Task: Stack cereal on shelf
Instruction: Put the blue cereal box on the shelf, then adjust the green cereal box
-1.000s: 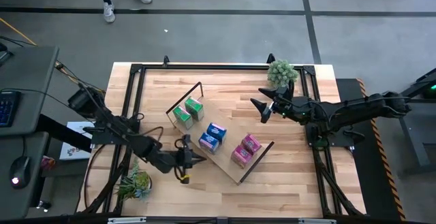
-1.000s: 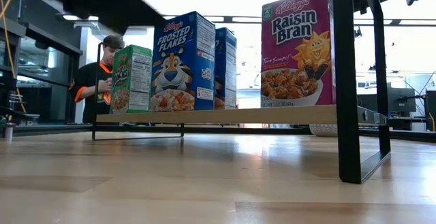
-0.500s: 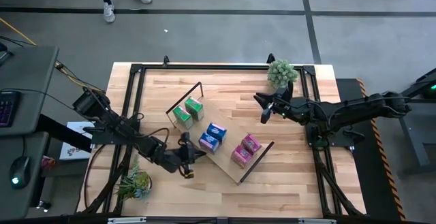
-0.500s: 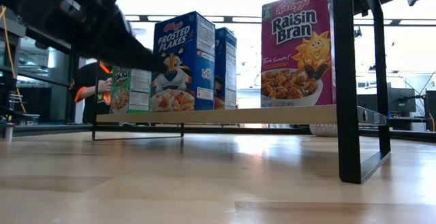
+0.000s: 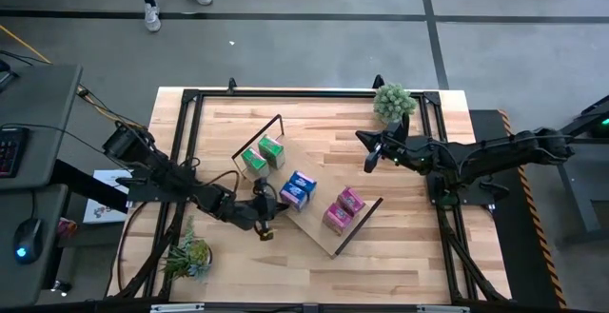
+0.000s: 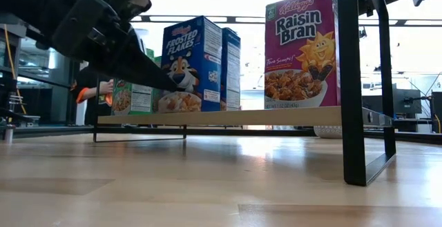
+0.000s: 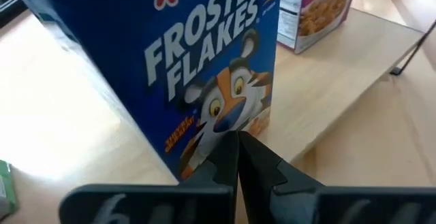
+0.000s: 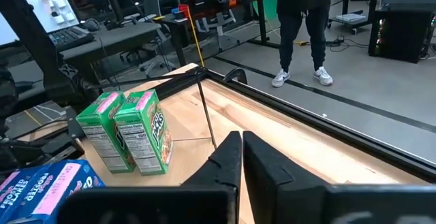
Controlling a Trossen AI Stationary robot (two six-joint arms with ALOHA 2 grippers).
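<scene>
You have all six cereal boxes standing on the shelf (image 5: 314, 225), which lies slantwise across the middle of the table (image 5: 400, 246). Nearest the table's front edge, at the shelf's end there, stand the two pink boxes (image 5: 343, 208) side by side. In the middle are the two blue boxes (image 5: 298, 189), and at the far end, by the rod frame, the two green boxes (image 5: 263, 157).

By my reading the stacking itself is done; what looks left is squaring up. The front blue box (image 7: 204, 81) seems turned a little out of line with its partner.

Your left gripper (image 5: 267, 210) sits at the shelf's long edge facing the left arm, fingers pressed together and holding nothing, their tips touching or just short of that blue box's printed face. Take care, since a push could slide or tip it.

Your right gripper (image 5: 374, 148) waits near the table's far right corner, beside the potted plant (image 5: 393, 101), fingers also closed on nothing, well apart from the shelf.
</scene>
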